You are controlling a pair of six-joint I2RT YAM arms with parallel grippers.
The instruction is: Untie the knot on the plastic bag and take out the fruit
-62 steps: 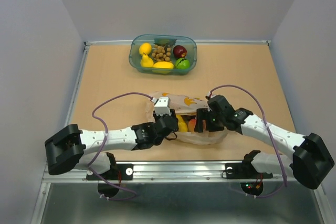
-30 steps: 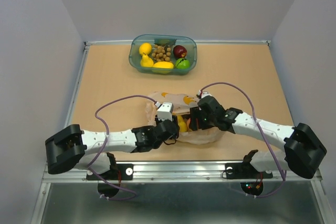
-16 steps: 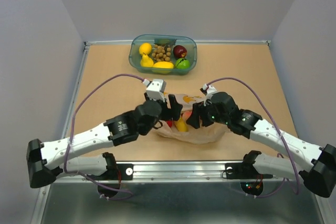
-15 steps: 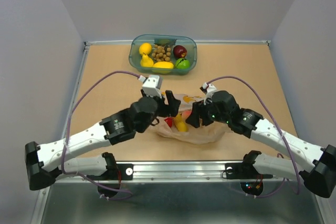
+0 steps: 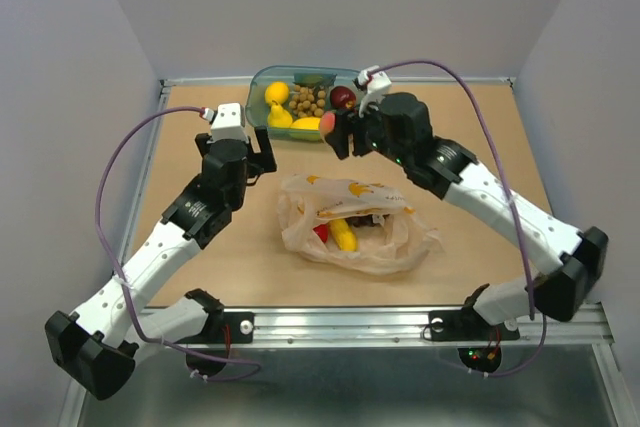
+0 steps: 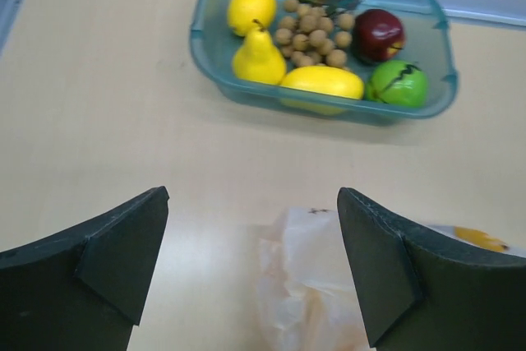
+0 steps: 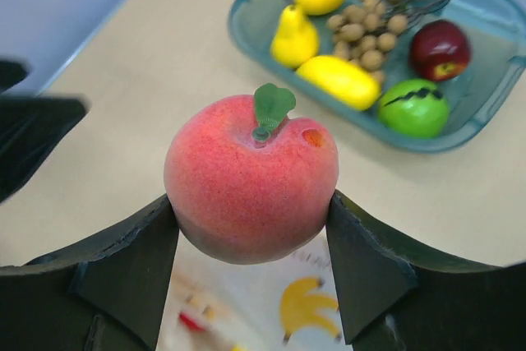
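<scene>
While my right gripper [image 7: 251, 240] is clamped on the peach [image 7: 246, 174] in the top view's upper centre, my left gripper [image 6: 251, 265] gapes empty; the plastic bag [image 5: 390, 247] lies open mid-frame on the bench [image 5: 470, 147].

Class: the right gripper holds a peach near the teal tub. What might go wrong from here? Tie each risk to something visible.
The round peach is pinched only at its sides by the right gripper; it might slip and roll away.
The teal tub is already crowded, so a dropped peach could bounce out.
The left gripper is open, off the plastic bag, so the loose film may drag at the next reach.
</scene>
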